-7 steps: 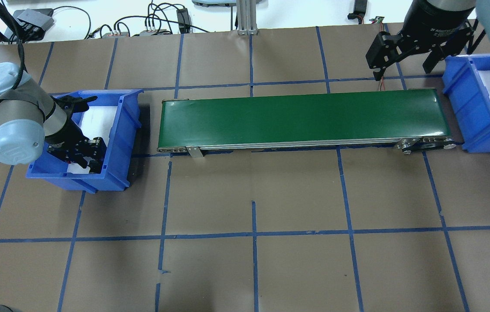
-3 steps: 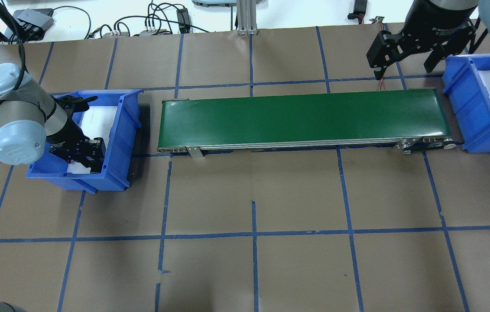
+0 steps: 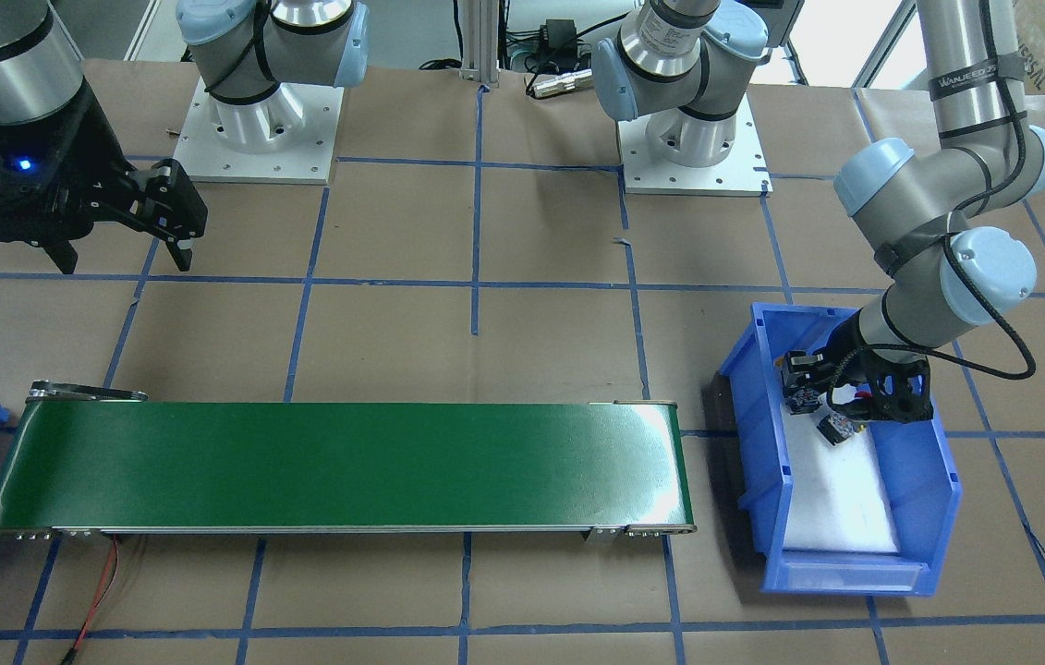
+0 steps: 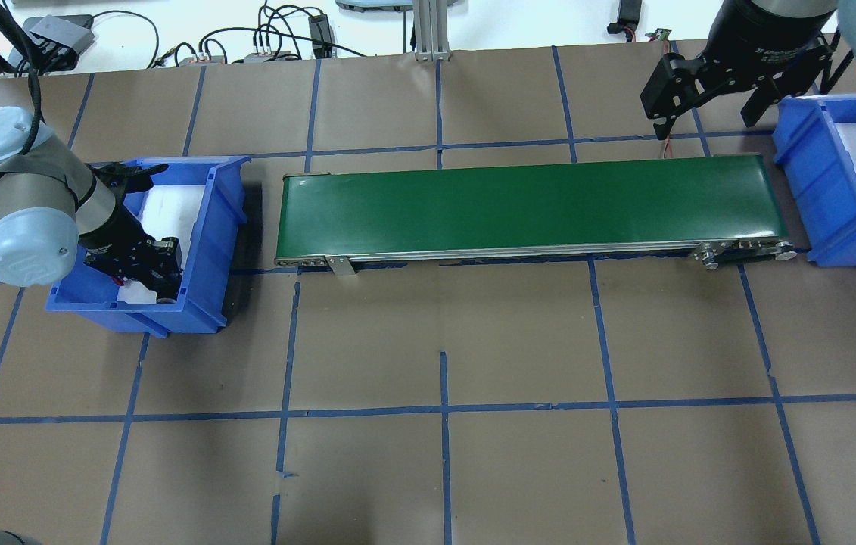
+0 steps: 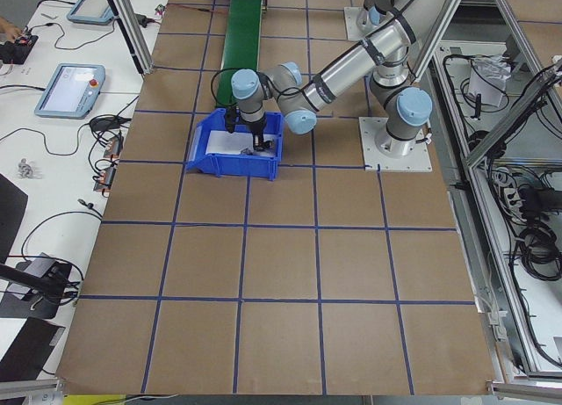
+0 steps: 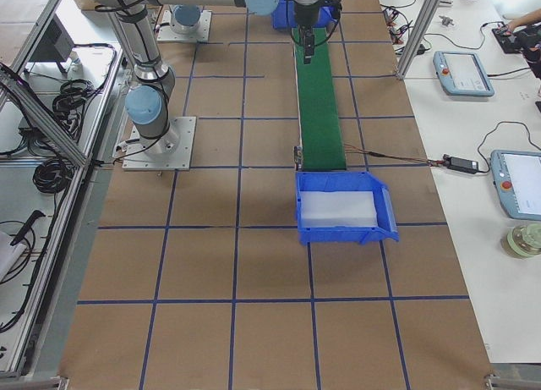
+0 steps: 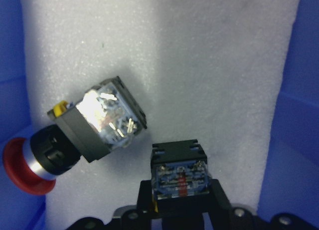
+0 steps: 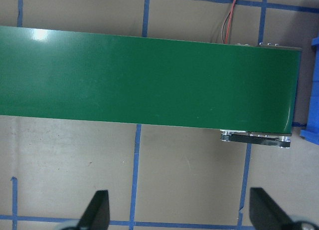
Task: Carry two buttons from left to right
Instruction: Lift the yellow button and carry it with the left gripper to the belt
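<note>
In the left blue bin, the left end effector is clenched on one button by its contact block. The red button lies tilted on the white foam just beside it. Beyond the green conveyor, the right end effector hangs released over the desk.

Tight blue bin walls flank red button; conveyor top open.

A black band round the left arm carries white letters that read roughly "WANJEED", with the last characters unclear. The white print on the right arm's black wrist housing is too small to read
</note>
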Tool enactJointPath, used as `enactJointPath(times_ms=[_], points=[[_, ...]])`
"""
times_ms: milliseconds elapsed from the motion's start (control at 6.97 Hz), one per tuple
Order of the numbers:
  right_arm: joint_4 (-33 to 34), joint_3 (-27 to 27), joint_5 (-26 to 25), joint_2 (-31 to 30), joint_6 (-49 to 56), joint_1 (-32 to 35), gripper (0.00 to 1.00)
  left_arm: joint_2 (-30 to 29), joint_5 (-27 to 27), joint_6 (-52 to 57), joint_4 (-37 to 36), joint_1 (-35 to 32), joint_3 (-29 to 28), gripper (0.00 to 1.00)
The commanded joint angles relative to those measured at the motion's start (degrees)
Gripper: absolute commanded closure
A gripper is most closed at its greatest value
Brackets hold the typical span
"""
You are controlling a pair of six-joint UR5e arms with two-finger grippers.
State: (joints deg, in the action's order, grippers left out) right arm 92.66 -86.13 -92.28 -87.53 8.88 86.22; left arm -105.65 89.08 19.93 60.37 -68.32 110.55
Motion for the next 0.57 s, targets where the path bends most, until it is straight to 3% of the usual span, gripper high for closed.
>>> enactJointPath(times_ms=[0,430], points=[[-0.1,-0.1,0.0,0.0,0.0,0.0,0.0,3.0,0.7,-0.1,0.9,-0.1,-0.5,0.9],[-0.2,-0.2,0.1,-0.4,0.1,0.1,0.0,7.1,0.7,0.0,2.0,0.0,-0.7,0.9]])
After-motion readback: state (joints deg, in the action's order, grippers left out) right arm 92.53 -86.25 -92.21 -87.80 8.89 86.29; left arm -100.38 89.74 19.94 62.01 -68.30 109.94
